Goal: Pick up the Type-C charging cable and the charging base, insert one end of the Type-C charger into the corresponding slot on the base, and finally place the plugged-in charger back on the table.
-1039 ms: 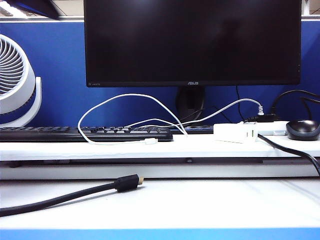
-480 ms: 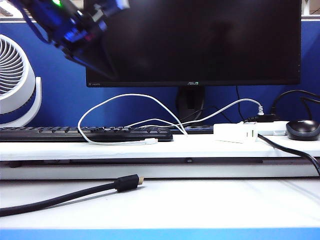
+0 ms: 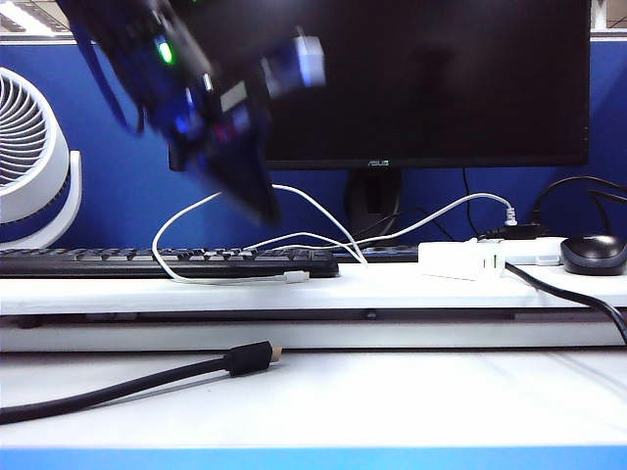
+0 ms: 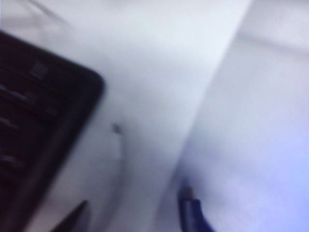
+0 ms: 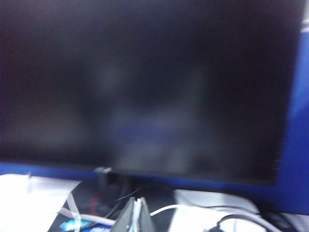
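The Type-C charging cable [image 3: 294, 277] lies in loops over the keyboard, its small white plug end resting on the table's raised shelf [image 3: 372, 290]. The charging base [image 3: 460, 259], a small white block, sits to the right on the same shelf. My left gripper [image 3: 260, 204] is a blurred shape hanging just above the cable loop. In the left wrist view it [image 4: 133, 212] is open and empty, with the thin cable [image 4: 119, 147] ahead of it beside the keyboard corner. My right gripper [image 5: 136, 215] is shut and empty, facing the monitor. It is outside the exterior view.
A black keyboard [image 3: 118, 260] runs along the shelf, with the monitor [image 3: 392, 78] behind it. A thick black gold-tipped cable [image 3: 250, 357] lies on the lower desk. A fan [image 3: 29, 157] stands at the left. At the right are a mouse [image 3: 593, 253] and a power strip [image 3: 537, 251].
My left arm has come in from the upper left and swung down and right towards the cable loop. The cable and base have not moved.
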You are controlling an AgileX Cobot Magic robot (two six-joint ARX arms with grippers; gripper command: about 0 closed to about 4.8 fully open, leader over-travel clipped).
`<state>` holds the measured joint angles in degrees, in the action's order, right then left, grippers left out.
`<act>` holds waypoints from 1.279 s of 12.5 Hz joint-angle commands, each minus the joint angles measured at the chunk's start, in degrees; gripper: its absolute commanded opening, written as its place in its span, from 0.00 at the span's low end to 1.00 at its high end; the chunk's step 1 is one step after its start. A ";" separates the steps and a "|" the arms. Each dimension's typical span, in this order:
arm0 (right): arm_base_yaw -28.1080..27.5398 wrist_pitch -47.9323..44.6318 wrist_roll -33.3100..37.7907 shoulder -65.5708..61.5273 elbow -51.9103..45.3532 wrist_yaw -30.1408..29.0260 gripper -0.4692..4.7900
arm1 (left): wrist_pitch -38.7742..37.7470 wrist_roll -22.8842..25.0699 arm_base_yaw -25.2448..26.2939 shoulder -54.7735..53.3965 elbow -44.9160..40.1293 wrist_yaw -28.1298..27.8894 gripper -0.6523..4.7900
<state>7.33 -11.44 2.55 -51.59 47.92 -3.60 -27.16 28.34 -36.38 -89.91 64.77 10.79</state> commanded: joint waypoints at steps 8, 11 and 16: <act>0.04 2.19 0.00 0.02 0.22 -1.70 0.09 | -0.33 -9.90 -0.79 -8.94 11.08 -0.59 0.60; 0.04 2.21 0.02 0.02 0.22 -1.70 0.09 | -2.21 -9.46 -0.85 -11.06 12.66 -0.50 0.60; 0.04 2.19 0.02 0.02 0.22 -1.68 0.09 | -5.84 -7.15 -0.83 -12.94 12.66 -0.76 0.59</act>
<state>7.33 -8.51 2.55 -51.70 47.92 -5.21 -33.08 20.95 -37.21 -102.52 77.23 10.04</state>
